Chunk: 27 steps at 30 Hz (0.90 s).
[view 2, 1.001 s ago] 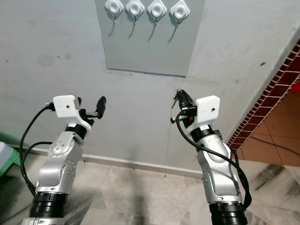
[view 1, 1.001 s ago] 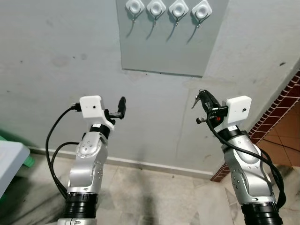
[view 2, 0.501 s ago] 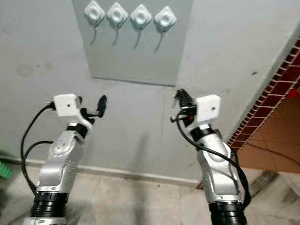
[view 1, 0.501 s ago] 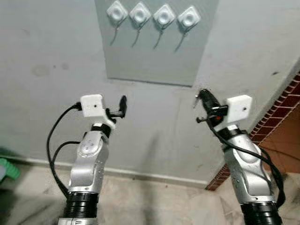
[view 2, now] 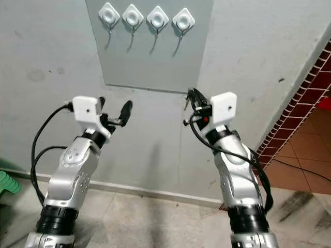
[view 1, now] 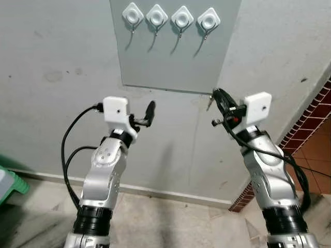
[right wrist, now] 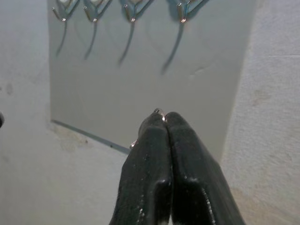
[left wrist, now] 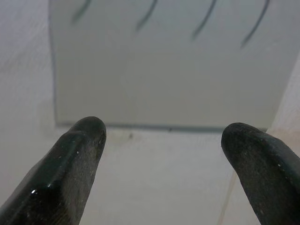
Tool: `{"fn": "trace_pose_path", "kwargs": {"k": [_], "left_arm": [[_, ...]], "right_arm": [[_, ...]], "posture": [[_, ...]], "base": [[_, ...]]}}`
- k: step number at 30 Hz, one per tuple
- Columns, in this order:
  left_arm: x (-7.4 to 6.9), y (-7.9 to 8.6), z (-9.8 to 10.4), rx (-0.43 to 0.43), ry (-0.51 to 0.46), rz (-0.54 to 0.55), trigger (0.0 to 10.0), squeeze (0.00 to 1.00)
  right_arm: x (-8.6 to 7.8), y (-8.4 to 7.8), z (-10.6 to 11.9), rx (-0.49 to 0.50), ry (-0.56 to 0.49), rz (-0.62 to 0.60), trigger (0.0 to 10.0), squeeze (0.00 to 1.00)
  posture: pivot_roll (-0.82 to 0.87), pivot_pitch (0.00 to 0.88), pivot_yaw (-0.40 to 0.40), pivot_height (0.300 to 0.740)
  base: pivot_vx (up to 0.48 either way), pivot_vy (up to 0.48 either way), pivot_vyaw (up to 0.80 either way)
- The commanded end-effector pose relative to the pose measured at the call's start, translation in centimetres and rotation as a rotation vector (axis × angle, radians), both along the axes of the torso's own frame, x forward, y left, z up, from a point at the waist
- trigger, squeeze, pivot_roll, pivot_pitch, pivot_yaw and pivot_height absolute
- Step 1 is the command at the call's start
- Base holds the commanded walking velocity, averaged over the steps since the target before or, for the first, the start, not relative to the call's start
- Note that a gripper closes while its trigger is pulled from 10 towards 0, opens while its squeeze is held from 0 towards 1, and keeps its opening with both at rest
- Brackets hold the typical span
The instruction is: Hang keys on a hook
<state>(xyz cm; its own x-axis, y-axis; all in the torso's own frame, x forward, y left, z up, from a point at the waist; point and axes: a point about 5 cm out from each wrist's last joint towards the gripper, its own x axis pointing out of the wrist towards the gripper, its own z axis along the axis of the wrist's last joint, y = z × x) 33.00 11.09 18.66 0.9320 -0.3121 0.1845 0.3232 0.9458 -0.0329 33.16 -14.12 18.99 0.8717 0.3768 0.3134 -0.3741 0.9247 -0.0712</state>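
- The keys (right wrist: 159,112) are pinched in the right gripper (view 1: 218,98). You can only see a bit of metal ring poking out at the tips of the clenched fingers (right wrist: 154,154), plus a small dangly bit (view 1: 209,103) hanging below them in the head view.
- That gripper is raised right in front of the wall, just under the bottom right corner of the grey panel (view 1: 170,62).
- Four white hooks (view 1: 170,17) sit in a row along the top of the panel, each with a little metal prong hanging down, well above the keys.
- The left gripper (view 1: 150,111) is up too, off to the left under the panel's lower edge, fingers (left wrist: 70,159) spread wide, holding nothing.
- Red brick tiling (view 1: 315,119) runs down the right side, and something green (view 1: 13,181) sits on the floor at far left.
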Motion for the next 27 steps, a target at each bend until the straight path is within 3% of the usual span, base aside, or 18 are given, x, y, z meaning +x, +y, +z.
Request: {"fn": "trace_pose_path", "kwargs": {"k": [1, 12, 21, 27], "left_arm": [[0.5, -0.6, 0.5, 0.049, -0.022, -0.046, 10.0, 0.00], [1.8, -2.1, 3.3, 0.042, -0.086, -0.116, 10.0, 0.00], [2.0, -3.4, 4.5, 0.041, -0.121, -0.175, 10.0, 0.00], [1.7, -3.9, 4.6, 0.044, -0.128, -0.196, 10.0, 0.00]], "right_arm": [[0.8, -0.2, 0.7, -0.015, -0.023, 0.000, 10.0, 0.00], [3.6, 0.4, 2.8, -0.007, -0.063, 0.007, 10.0, 0.00], [5.5, 1.3, 5.6, 0.056, -0.110, 0.027, 10.0, 0.00], [5.6, 1.7, 7.2, 0.078, -0.148, 0.087, 10.0, 0.00]], "posture": [[-0.02, 0.047, -0.023, 0.740], [-0.03, 0.047, -0.008, 0.740], [-0.03, 0.061, 0.000, 0.740], [-0.02, 0.066, -0.002, 0.740]], "base": [[0.000, 0.000, 0.00], [0.000, 0.000, 0.00], [0.000, 0.000, 0.00], [0.000, 0.000, 0.00]]}}
